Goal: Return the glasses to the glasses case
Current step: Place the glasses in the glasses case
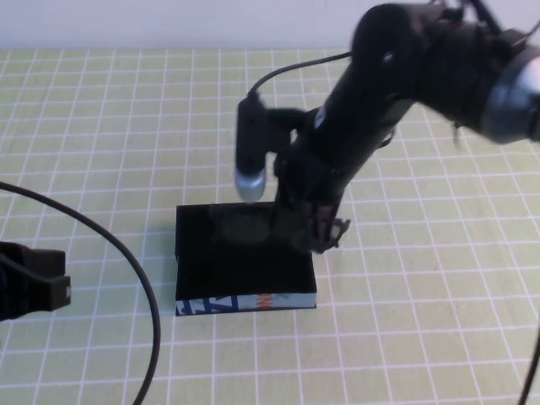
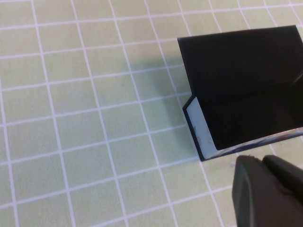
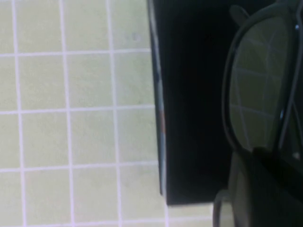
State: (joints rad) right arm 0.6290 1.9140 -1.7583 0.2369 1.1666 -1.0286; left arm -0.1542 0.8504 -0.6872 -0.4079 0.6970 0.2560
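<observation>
The glasses case [image 1: 240,266] lies open in the middle of the table, black, with its light blue printed side [image 1: 245,302] towards me. My right gripper [image 1: 305,228] reaches down over the case's right part and is shut on the glasses [image 1: 240,226], holding them well above the black interior. In the right wrist view a greenish lens [image 3: 258,90] shows above the case [image 3: 189,94], and a dark finger [image 3: 265,189] covers the frame's end. My left gripper [image 1: 34,283] is shut and empty at the table's left edge. Its wrist view shows the case [image 2: 241,90] just beyond its fingers [image 2: 265,189].
The table is a yellow-green mat with a white grid [image 1: 422,321]. A black cable [image 1: 126,253] curves across the left side near my left gripper. The right arm's bulk [image 1: 380,93] hangs over the back right of the case.
</observation>
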